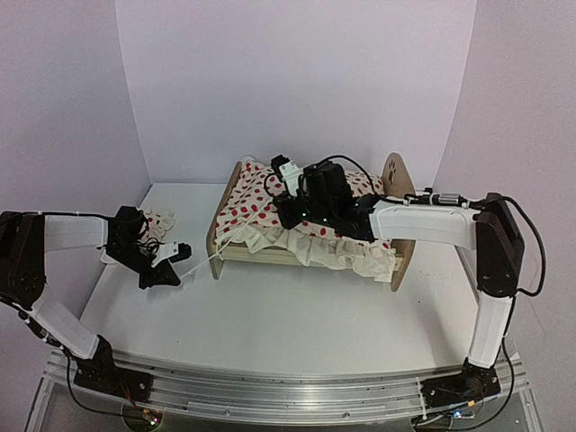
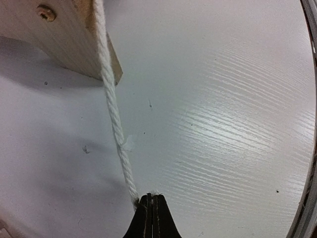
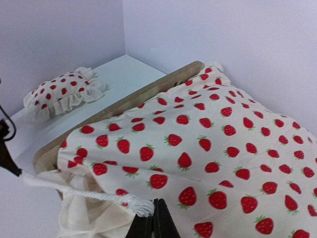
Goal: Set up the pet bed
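Note:
The pet bed (image 1: 393, 175) stands mid-table, its light-wood footboard (image 1: 216, 241) (image 3: 124, 101) (image 2: 59, 34) on the left. A white strawberry-print blanket (image 1: 252, 211) (image 3: 213, 129) with a ruffled edge covers its top and hangs over the near side. A white rope (image 1: 200, 253) (image 2: 115, 119) (image 3: 74, 190) runs taut from my left gripper (image 1: 183, 250) (image 2: 152, 197) past the footboard's near corner to my right gripper (image 1: 281, 216) (image 3: 157, 202). The left gripper is low over the table, left of the bed, shut on one rope end. The right hovers above the blanket, shut with the knotted frayed end at its tip.
A small strawberry-print pillow (image 1: 162, 220) (image 3: 62, 91) lies on the table behind my left arm, beyond the footboard. White walls close in the back and both sides. An aluminium rail (image 1: 288, 391) runs along the near edge.

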Motion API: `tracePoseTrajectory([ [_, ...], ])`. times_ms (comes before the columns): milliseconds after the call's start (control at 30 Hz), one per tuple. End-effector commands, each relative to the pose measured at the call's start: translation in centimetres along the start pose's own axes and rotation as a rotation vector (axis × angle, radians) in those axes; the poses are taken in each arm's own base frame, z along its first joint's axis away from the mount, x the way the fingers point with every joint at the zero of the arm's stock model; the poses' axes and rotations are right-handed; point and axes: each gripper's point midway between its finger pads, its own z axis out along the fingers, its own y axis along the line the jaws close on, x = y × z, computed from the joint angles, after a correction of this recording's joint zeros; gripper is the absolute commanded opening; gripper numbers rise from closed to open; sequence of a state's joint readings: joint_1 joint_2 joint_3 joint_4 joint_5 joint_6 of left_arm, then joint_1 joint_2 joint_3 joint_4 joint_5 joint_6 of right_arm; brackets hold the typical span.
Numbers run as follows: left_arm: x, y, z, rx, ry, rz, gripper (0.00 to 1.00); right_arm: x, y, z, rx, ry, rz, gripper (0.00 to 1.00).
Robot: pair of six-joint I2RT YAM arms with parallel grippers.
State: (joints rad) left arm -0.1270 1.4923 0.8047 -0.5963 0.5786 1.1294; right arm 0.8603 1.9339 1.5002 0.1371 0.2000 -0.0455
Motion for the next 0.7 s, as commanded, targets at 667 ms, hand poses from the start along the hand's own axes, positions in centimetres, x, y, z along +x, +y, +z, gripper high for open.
tracePoseTrajectory([
  [667,-1.1,-3.5,1.3,0.082,-0.010,0.058,0.00,-3.3,7.3,-1.8,-0.183,-0.078,-0.062,0.00],
])
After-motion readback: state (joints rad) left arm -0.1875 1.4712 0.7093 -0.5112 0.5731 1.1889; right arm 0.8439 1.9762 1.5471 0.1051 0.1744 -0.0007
